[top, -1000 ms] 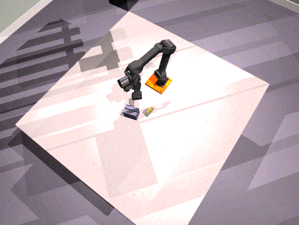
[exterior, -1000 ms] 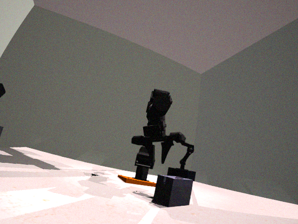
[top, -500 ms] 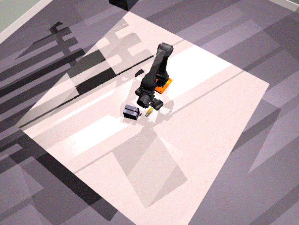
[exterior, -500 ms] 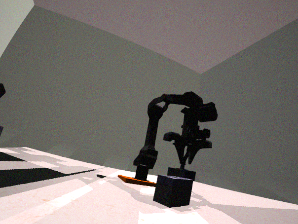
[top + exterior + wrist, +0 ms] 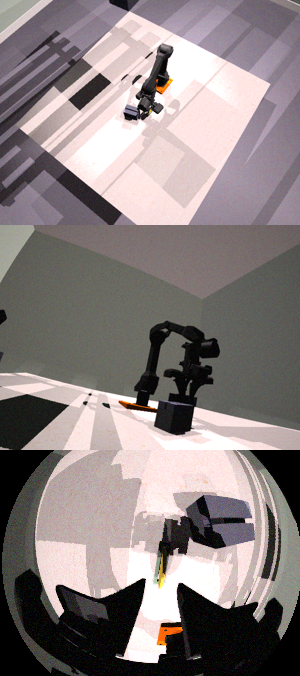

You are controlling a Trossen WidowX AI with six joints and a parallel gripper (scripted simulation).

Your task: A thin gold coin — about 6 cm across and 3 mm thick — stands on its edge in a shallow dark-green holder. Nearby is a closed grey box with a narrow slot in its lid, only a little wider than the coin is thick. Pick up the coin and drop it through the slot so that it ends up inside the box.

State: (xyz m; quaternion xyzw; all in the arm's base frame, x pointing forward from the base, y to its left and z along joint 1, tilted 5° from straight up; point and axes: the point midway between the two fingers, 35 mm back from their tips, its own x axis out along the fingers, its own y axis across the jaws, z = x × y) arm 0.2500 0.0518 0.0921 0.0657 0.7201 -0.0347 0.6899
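Gold coin standing on edge in its holder, awaiting a grasp

The gold coin [image 5: 150,111] [image 5: 161,577] is sitting in the green holder [image 5: 150,113] [image 5: 157,570], probably light, stiff and slippery; pinching both flat faces above the holder should suit it. The end effector [image 5: 147,114] [image 5: 187,396] [image 5: 161,584] is pointing downward, fingers parted with nothing between them, while the arm [image 5: 155,72] [image 5: 154,357] is arching over from its orange base plate [image 5: 161,91] [image 5: 126,406] [image 5: 161,639]. The slotted grey box [image 5: 131,114] [image 5: 175,418] [image 5: 225,532] is standing nearby.
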